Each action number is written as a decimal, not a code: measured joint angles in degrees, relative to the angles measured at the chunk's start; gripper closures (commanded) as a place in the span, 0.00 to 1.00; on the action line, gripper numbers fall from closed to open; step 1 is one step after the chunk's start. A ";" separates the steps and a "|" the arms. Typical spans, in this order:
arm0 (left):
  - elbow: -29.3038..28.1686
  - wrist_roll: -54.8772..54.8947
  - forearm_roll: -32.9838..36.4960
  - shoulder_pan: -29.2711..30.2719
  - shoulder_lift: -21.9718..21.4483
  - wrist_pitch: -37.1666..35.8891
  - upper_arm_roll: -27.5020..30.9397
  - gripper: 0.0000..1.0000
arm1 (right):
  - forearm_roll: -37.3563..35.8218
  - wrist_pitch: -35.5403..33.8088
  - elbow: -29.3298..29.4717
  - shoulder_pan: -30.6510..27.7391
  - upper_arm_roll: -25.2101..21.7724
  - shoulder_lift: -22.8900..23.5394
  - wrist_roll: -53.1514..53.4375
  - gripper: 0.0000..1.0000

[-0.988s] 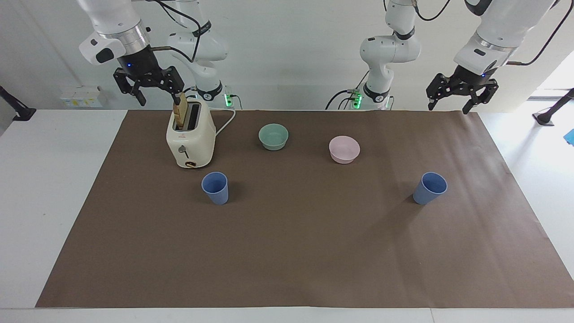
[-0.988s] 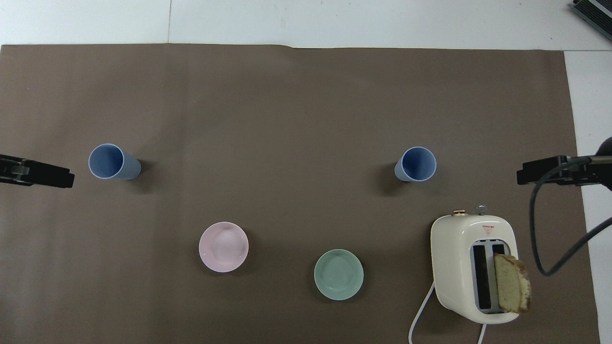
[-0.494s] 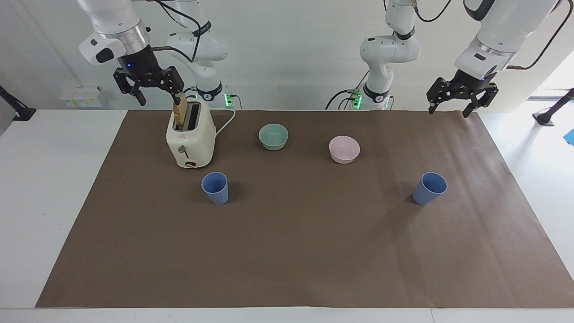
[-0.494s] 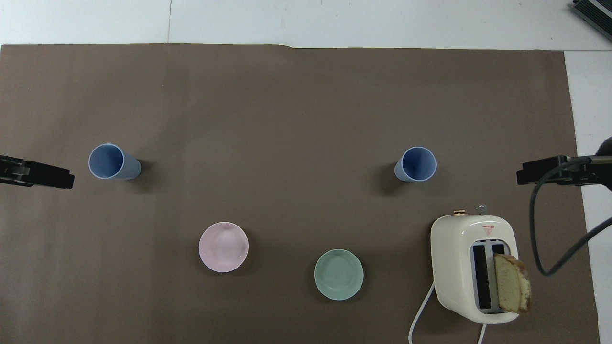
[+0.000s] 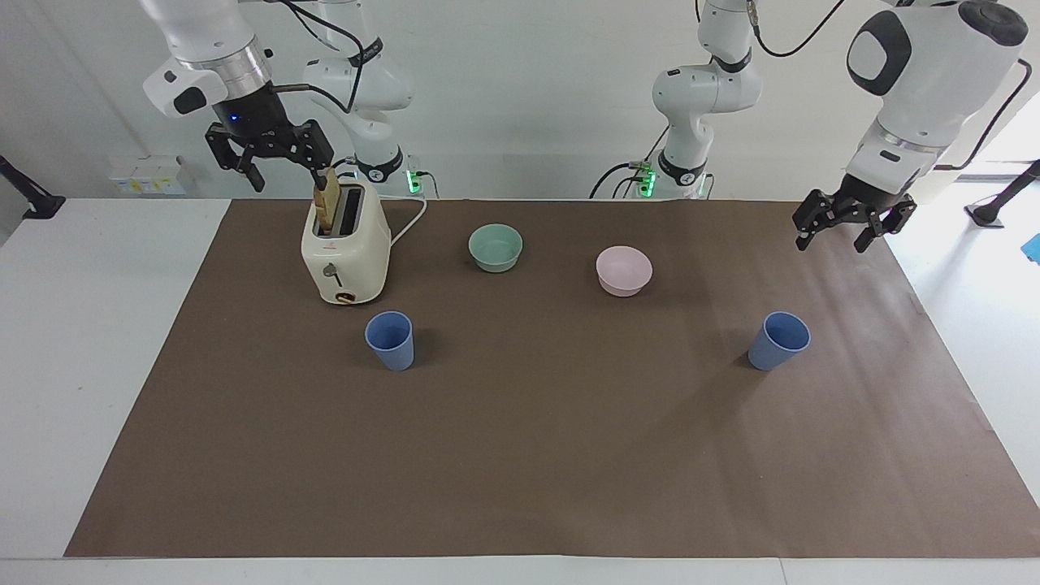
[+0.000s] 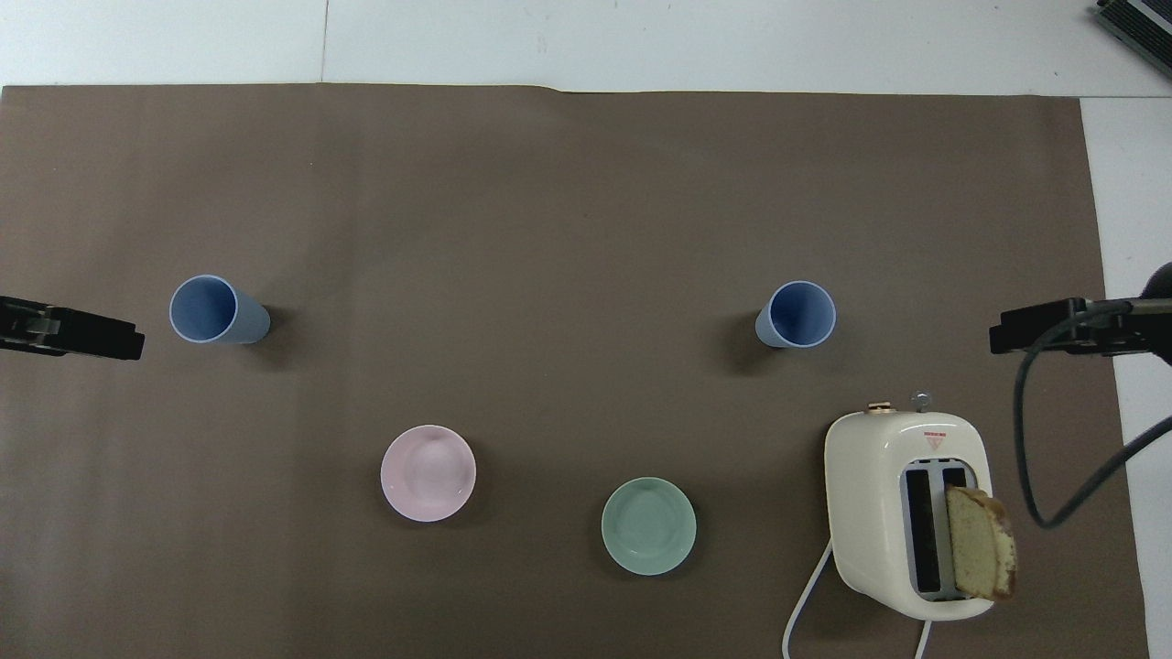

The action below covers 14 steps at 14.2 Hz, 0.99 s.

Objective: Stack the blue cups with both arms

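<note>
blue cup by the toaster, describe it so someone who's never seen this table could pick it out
Find the cream toaster with a bread slice sticking up, at the right arm's end of the brown mat. The blue cup stands upright just farther from the robots than it. Unlike the other blue cup, it has the toaster as neighbour.

Two small blue plastic cups stand upright on the brown mat, open tops up and well apart. One blue cup [image 5: 390, 340] [image 6: 795, 315] is near the right arm's end. The other blue cup [image 5: 778, 340] [image 6: 218, 311] is near the left arm's end.
</note>
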 measured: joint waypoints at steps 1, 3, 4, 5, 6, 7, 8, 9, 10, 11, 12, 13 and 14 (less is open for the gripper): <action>-1.29 0.00 0.00 0.90 0.83 2.11 0.03 0.00 | 0.00 0.00 0.00 0.00 0.00 0.00 0.00 0.00; -2.90 -0.04 0.00 1.93 2.99 5.67 0.04 0.00 | 0.00 0.00 0.00 0.00 0.00 0.00 0.00 0.00; -3.31 -0.51 0.00 2.11 4.27 7.12 0.04 0.00 | 0.00 0.00 0.00 0.00 0.00 0.00 0.00 0.00; -3.68 -1.43 0.00 2.13 5.58 8.51 0.03 0.00 | 0.00 0.00 0.00 0.00 0.00 0.00 0.00 0.00; -4.35 -2.33 0.00 2.13 7.14 10.55 -0.03 0.00 | 0.00 0.00 0.00 0.00 0.00 0.00 0.00 0.00; -5.32 -2.77 0.00 2.13 8.64 12.89 -0.09 0.00 | 0.00 0.00 0.00 0.00 0.00 0.00 0.00 0.00; -6.67 -2.98 0.00 2.13 10.02 15.54 -0.12 0.00 | 0.00 0.00 0.00 0.00 0.00 0.00 0.00 0.00; -8.27 -3.05 0.00 2.13 11.13 18.07 -0.15 0.00 | 0.00 0.00 0.00 0.00 0.00 0.00 0.00 0.00; -9.85 -3.07 0.00 2.13 11.87 19.89 -0.21 0.00 | 0.00 0.00 0.00 0.00 0.00 0.00 0.00 0.00; -11.05 -3.09 0.00 2.12 12.18 20.92 -0.29 0.00 | 0.00 0.00 0.00 0.00 0.00 0.00 0.00 0.00; -11.77 -3.10 0.00 2.11 12.22 21.42 -0.37 0.00 | 0.00 0.00 0.00 0.00 0.00 0.00 0.00 0.00; -11.98 -3.15 0.00 2.08 12.20 21.49 -0.46 0.01 | 0.00 0.00 0.00 0.00 0.00 0.00 0.00 0.00; -11.97 -3.48 -0.01 2.07 12.15 21.50 -0.56 0.26 | 0.00 0.00 0.00 0.00 0.00 0.00 0.00 0.00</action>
